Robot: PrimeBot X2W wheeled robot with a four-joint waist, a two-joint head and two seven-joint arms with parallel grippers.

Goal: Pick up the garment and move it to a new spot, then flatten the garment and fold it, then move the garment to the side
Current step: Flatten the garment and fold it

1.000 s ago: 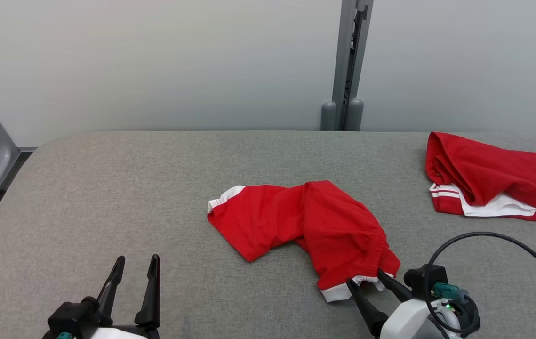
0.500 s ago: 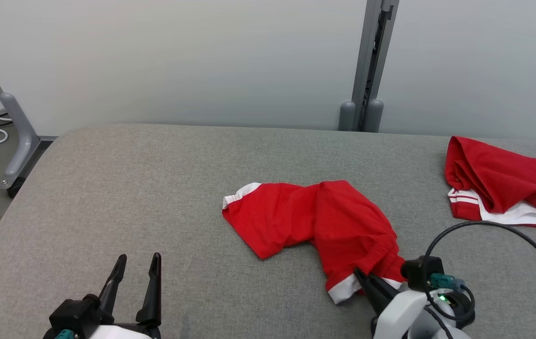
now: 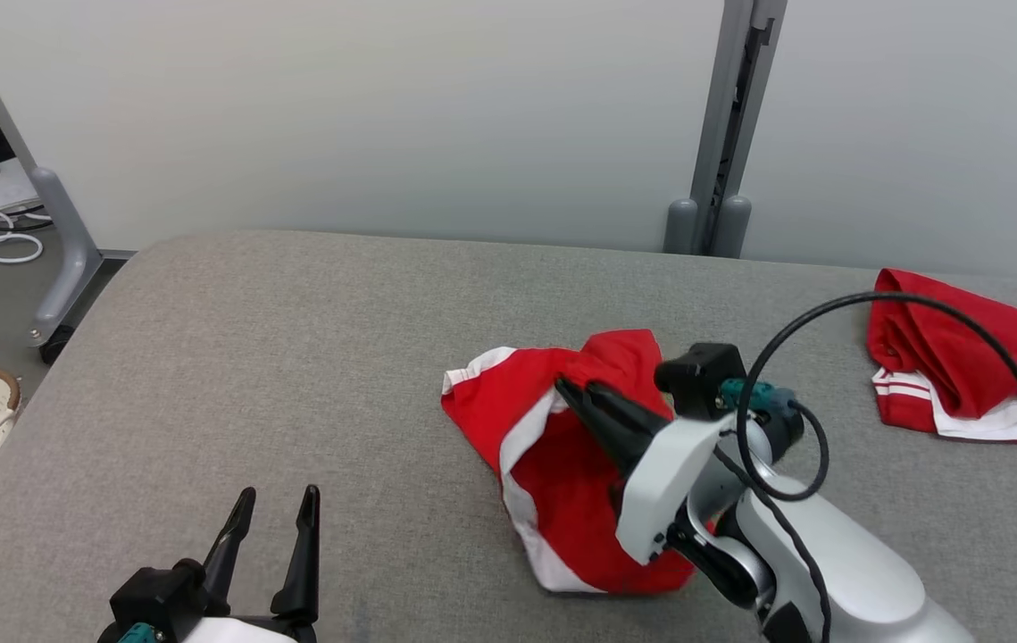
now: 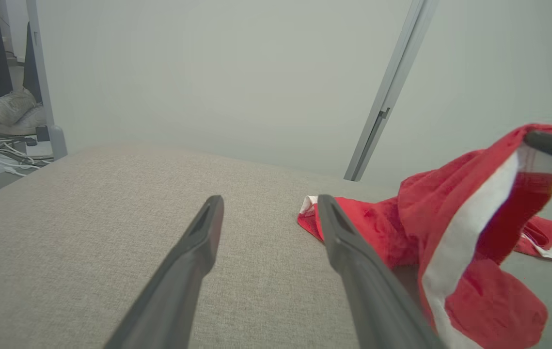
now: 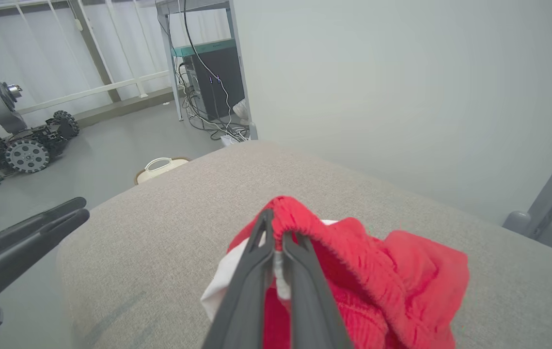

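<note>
Pinching red garment (image 3: 562,487) by its gathered edge in right gripper (image 3: 566,388), clamped tight, mid-table, partly lifted, rest trailing on grey table (image 3: 294,357). Holding left gripper (image 3: 279,494) spread wide, empty, near left. Could slip from such a thin pinch, or drag and bunch if carried low. Can't see how much cloth sits in the pinch, what lies behind the forearm (image 3: 838,554), or all of the second red garment (image 3: 963,366) at right edge.

Garment (image 3: 562,482) on table (image 3: 294,357), ctr-right
</note>
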